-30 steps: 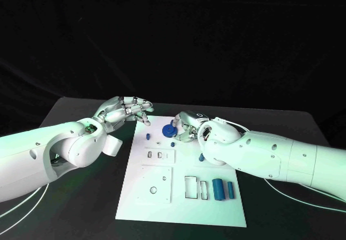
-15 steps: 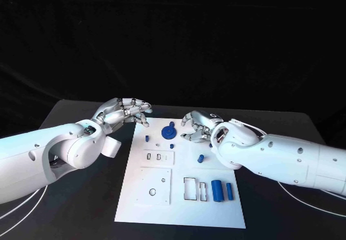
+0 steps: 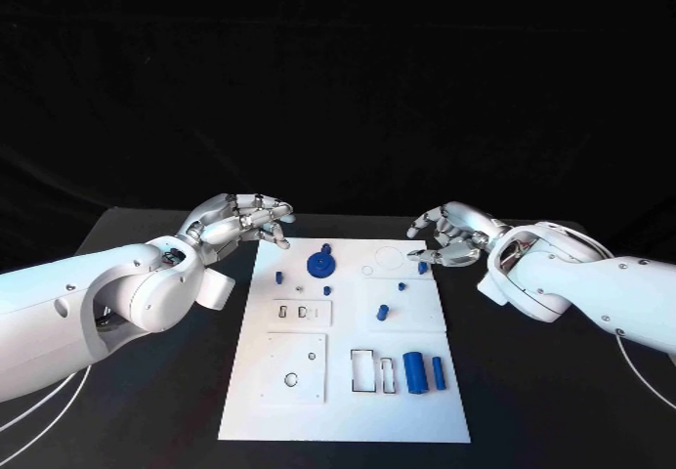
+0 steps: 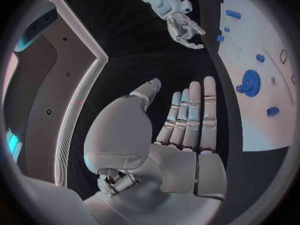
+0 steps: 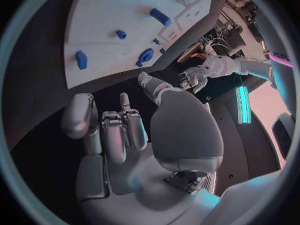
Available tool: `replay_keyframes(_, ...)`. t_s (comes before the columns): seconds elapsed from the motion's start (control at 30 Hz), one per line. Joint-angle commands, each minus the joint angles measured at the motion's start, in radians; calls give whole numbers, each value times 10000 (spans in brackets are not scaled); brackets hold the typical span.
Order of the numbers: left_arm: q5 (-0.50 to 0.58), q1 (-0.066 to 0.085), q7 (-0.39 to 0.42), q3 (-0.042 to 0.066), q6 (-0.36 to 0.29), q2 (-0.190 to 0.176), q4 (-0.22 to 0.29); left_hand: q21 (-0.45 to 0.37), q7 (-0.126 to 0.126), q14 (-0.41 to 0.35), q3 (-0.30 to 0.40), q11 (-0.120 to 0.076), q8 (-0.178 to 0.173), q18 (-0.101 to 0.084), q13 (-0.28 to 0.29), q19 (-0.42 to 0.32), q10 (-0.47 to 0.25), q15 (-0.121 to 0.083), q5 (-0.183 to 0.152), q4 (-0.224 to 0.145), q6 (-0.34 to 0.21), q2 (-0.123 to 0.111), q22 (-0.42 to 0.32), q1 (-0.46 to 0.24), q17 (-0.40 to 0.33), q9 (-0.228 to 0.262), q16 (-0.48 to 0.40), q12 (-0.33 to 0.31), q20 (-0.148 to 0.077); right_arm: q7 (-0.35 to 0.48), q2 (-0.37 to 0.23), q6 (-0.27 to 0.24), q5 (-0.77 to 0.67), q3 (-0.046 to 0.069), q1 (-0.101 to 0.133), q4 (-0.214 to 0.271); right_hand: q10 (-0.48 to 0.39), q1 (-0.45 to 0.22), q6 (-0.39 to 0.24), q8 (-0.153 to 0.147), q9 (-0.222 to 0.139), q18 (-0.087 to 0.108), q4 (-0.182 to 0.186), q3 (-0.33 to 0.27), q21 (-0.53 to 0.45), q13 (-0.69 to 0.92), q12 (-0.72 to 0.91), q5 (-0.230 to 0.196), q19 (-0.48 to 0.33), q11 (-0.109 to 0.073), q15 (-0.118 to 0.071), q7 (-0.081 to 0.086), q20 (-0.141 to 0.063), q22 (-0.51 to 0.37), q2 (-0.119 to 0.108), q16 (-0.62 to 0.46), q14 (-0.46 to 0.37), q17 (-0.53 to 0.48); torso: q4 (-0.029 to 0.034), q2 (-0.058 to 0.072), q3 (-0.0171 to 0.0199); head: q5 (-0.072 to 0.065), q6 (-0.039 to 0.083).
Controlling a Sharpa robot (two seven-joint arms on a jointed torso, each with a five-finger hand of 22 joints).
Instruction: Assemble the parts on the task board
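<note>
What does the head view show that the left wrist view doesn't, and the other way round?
Head view alone: the two blue cylinders in full at the near end of the task board, and the backs of both hands. Left wrist view alone: the left hand's palm side, fingers straight and empty. Both: the blue gear, the board, and the right hand off the board's edge, holding nothing.

One white task board (image 3: 347, 391) lies on the black bench (image 3: 169, 410). On it sit one blue gear (image 3: 321, 263), two blue cylinders (image 3: 416, 370), and five small blue parts (image 3: 380, 312). Two hands (image 3: 242, 219) hover.
</note>
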Motion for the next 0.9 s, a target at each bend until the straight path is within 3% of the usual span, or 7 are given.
replay_keyframes(0.03, 104, -17, 184, -6, 219, 56, -11, -40, 82, -139, -41, -9, 11, 130, -23, -159, -53, 9, -81, 136, -90, -18, -3, 27, -63, 18, -106, 76, 14, 932, -211, 912, 640, -28, -53, -251, -93, 102, 12, -67, -32, -40, -46, -135, -56, 1013, -48, -89, -101, -7, 26, 19, 1, -22, -22, 40, 1025, 2634, -74, -99, 44, -66, 4)
replay_keyframes(0.33, -64, -63, 322, -34, 644, 138, -87, -601, 170, -617, -533, 77, -27, 130, -140, -806, -69, 163, 60, 503, -277, -213, -269, 46, -542, 55, -766, 288, 179, 1395, -331, 695, -511, -63, -358, -1024, -65, 359, -63, -121, -93, -48, -105, -449, -43, 1051, -17, -89, -91, 0, 30, 29, 1, 28, -2, 40, 1025, 2634, -84, -141, 111, -110, -16)
replay_keyframes(0.6, -147, -84, 376, -46, 856, 181, -113, -676, 141, -507, -575, 52, -13, 178, -181, -724, -21, 133, 79, 527, -241, -135, -330, 227, -693, 68, -874, 331, 197, 1312, 186, 475, -631, -81, -610, -1887, 0, 501, -19, -103, -107, -65, -127, -454, 26, 1130, 45, -60, -46, 1, 33, 31, 6, 105, 114, 40, 1025, 2634, -68, -102, 87, -92, -25)
replay_keyframes(0.9, -156, -87, 353, -49, 860, 157, -89, -687, 142, -475, -594, 52, -17, 184, -196, -700, -32, 130, 73, 540, -241, -131, -340, 244, -722, 67, -894, 321, 199, 1090, 598, 470, -520, -90, -749, -2310, 57, 676, 80, -70, -141, -69, -185, -322, 53, 1195, 98, 68, -16, -3, 32, 30, 8, 152, 272, 40, 1025, 2634, -49, -62, 103, -70, -141)
